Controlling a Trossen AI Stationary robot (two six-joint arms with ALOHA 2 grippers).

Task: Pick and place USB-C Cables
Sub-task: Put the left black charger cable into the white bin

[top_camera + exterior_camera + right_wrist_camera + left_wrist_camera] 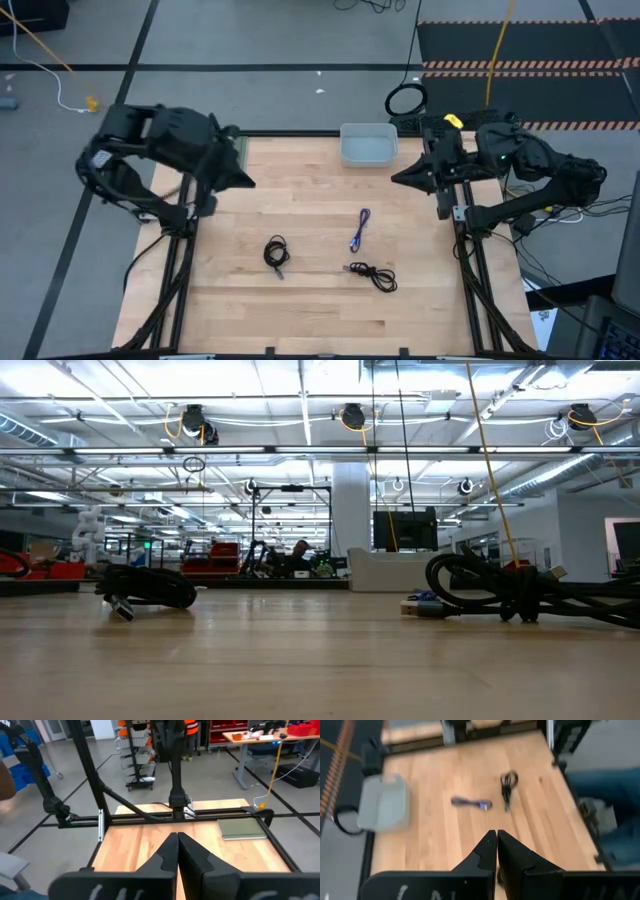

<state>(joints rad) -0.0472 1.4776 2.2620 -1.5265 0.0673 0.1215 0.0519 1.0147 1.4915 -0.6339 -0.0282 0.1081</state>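
I can't read a single word, number, brand or sign from here — not on the desk [330,300], not on the arms, and not out in the room behind. There are whitish marks on the dark housing just behind the left pincer [496,842] and behind the right pincer [177,845], but they are too smeared for me to say whether they are letters at all. Any signs or labels in the hall seen from desk height are too small to make out.
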